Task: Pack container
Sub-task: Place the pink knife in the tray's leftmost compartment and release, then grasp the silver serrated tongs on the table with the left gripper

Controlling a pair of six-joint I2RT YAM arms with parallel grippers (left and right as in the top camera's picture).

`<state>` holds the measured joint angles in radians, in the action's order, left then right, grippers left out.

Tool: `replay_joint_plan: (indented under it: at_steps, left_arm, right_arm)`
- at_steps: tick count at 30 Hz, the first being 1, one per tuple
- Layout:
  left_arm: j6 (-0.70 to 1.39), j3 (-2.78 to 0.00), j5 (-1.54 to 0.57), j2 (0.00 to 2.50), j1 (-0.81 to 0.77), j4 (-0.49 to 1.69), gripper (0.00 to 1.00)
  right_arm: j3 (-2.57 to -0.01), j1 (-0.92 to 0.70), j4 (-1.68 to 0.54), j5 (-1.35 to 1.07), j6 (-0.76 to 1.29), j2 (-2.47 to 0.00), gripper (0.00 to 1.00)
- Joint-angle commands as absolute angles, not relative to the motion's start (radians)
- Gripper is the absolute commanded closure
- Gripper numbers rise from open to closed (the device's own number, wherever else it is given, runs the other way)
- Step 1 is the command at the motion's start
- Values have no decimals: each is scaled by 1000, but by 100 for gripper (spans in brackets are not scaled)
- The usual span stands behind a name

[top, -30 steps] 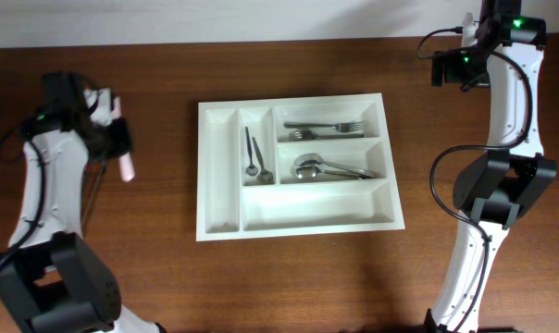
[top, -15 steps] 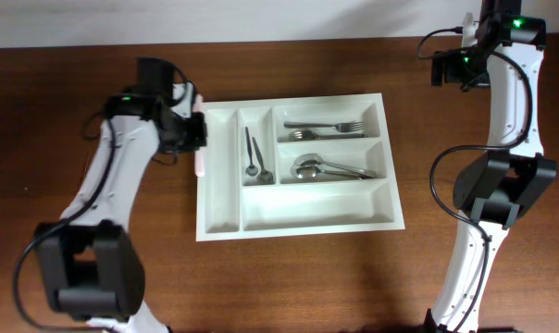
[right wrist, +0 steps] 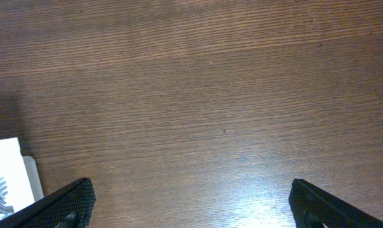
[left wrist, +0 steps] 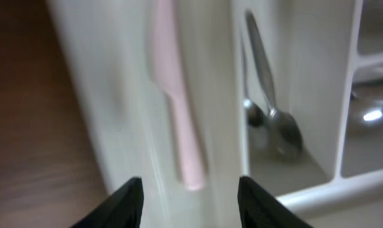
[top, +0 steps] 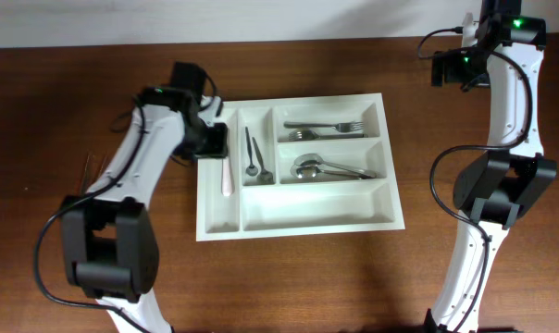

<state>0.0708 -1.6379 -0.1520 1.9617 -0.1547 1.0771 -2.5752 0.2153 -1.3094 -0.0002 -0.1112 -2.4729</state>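
White container (top: 298,228) sits mid-table. Pink utensil (top: 227,176), blurred and its type unclear, lies in its left-edge narrow compartment beneath left gripper (left wrist: 188,193), jaws apart. Right gripper (right wrist: 191,197) is spread wide at the far right corner, fingertips cropped.

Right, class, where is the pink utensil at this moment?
In the overhead view the pink utensil lies in the container's narrow compartment nearest the left gripper, next to the compartment holding two small spoons.
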Motion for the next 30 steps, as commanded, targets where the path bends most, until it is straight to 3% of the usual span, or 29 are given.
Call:
replay_joint_plan:
  at_steps: [1, 4, 7, 18, 30]
  left_arm:
    - [-48, -1777, 112, 1959, -69, 1218, 48]
    - [-64, -1829, 259, 1959, -17, 1307, 43]
    - [-127, -1835, 277, 1960, 52, 1362, 44]
    - [-290, -1833, 179, 1967, 311, 1303, 44]
    - [-467, -1832, 64, 2123, 376, 1268, 44]
  right_arm:
    - [-2593, 216, -1309, 5, -107, -2448, 1]
    - [-2593, 216, -1309, 5, -107, -2448, 1]
    - [-2593, 216, -1309, 5, -107, -2448, 1]
    - [-2593, 216, -1309, 5, -107, -2448, 1]
    - [-2593, 216, -1309, 5, -107, -2448, 1]
